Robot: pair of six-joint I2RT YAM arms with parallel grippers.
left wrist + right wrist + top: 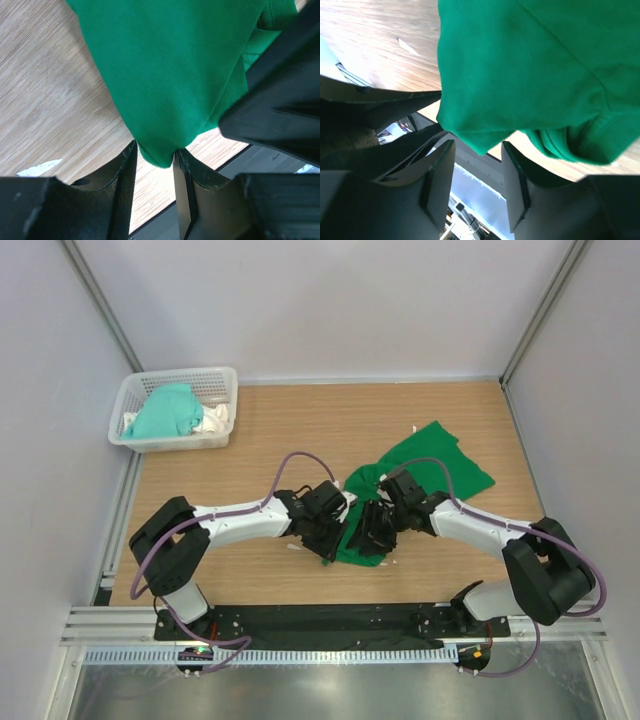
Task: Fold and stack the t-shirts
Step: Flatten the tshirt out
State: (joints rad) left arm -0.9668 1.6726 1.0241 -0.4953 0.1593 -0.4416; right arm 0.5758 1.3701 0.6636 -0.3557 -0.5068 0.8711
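The left gripper [155,150] had its jaws flanking one near corner of the green t-shirt [430,465], touching both sides; whether it truly pinched, I couldn't tell. The right gripper [477,145] stood spread at the neighbouring corner. From both, the shirt ran diagonally toward the table's [250,430] far right.

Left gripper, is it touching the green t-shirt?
Touching. In the left wrist view, the green t-shirt has a corner wedged inside the left gripper, pressing both fingers.

Robot lab test cell.
Wood-grain surface [300,430] enclosed by white panels [330,300] on aluminium posts [103,315]; left arm [240,522] and right arm [480,525] bolted to black base plate [330,618].
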